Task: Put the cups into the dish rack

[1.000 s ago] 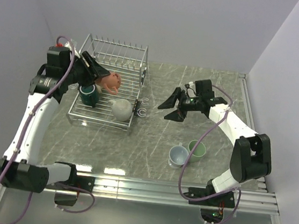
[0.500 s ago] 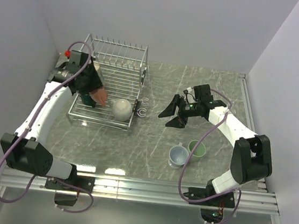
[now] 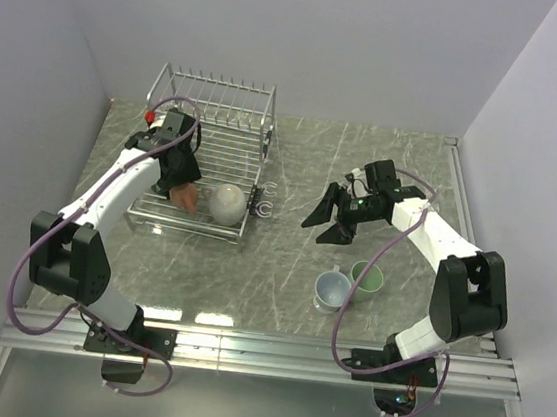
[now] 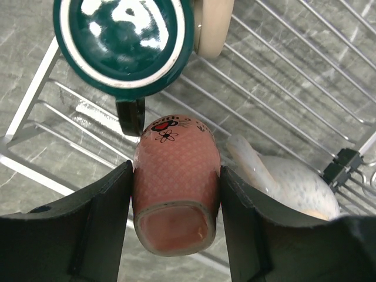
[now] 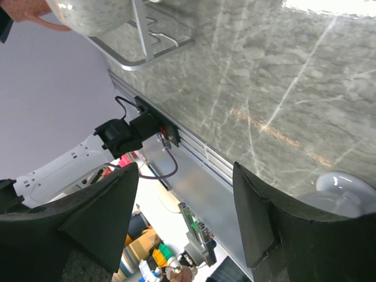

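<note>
Now the red-brown mug (image 3: 186, 198) sits lower and nearer the front-left rim of the dish rack (image 3: 222, 89) than half a second ago, the left arm having swung in over the wires. The left gripper (image 4: 175, 171) clamps it across the body, fingers closed on both sides. Its long axis runs along the fingers; what looks like its closed base faces the wrist camera, its far end pointing at the upturned dark green mug (image 4: 123, 35). Its handle is hidden from the left wrist camera. Beside it lies the cream mug (image 3: 226, 204), with a tan mug (image 4: 214, 23) cut off above. The right gripper (image 3: 329, 222) has barely moved, spread wide and empty over the table.
</note>
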`<state>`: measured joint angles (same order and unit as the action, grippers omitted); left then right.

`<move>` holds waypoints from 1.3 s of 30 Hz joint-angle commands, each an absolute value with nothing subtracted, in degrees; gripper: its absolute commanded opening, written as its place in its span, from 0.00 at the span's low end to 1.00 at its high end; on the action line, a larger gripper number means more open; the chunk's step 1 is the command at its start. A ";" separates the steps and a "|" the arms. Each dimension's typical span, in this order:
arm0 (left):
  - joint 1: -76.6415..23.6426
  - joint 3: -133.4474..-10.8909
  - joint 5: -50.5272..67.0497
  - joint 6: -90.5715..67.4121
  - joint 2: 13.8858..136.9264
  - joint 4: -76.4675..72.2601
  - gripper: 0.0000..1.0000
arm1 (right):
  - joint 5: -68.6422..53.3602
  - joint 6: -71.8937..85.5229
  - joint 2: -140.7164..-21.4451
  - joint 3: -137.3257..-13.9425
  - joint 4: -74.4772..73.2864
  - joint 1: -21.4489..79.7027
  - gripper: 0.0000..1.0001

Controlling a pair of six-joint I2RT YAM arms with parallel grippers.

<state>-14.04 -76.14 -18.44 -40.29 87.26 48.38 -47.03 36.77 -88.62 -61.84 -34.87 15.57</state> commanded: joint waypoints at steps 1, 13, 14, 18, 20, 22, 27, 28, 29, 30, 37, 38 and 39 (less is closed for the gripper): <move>-15.11 -76.20 -21.62 -41.74 87.89 44.47 0.00 | -46.32 34.37 -86.57 -62.14 -37.09 14.85 0.72; -16.00 -75.59 -22.33 -44.91 90.70 46.14 0.00 | -45.35 33.49 -88.33 -65.13 -39.02 14.77 0.72; -16.00 -75.15 -21.63 -45.00 90.62 46.06 0.00 | -45.35 33.49 -88.42 -65.04 -38.94 14.77 0.72; -16.00 -72.78 -16.10 -45.79 89.30 43.69 0.02 | -45.70 34.10 -88.24 -63.90 -37.53 14.77 0.72; -16.00 -70.85 -13.02 -45.70 88.60 41.24 0.06 | -45.27 33.84 -88.07 -63.55 -37.53 14.77 0.72; -15.91 -70.14 -12.57 -45.97 88.51 41.13 0.16 | -43.78 32.96 -87.80 -64.15 -38.84 14.77 0.72; -16.00 -69.79 -12.92 -45.79 87.89 42.53 0.36 | -39.91 29.53 -87.01 -65.83 -42.53 14.77 0.72; -15.91 -69.70 -12.83 -45.88 87.72 42.63 0.39 | -39.82 29.36 -86.84 -65.66 -42.54 14.59 0.72; -15.91 -69.52 -12.75 -45.88 87.19 42.71 0.43 | -39.64 29.44 -86.31 -65.39 -42.37 14.76 0.72; -15.91 -69.52 -12.48 -45.97 86.84 42.98 0.51 | -39.64 29.70 -86.05 -65.04 -41.84 14.77 0.72; -16.00 -71.27 -12.31 -46.23 84.20 45.70 0.81 | -39.82 30.59 -83.94 -61.79 -40.17 14.77 0.72; -15.91 -71.54 -12.22 -46.23 83.50 46.14 0.83 | -39.55 30.32 -83.59 -61.70 -40.25 14.85 0.72; -16.00 -71.98 -12.13 -46.23 83.15 46.58 0.91 | -39.46 30.15 -83.50 -61.70 -40.34 14.85 0.72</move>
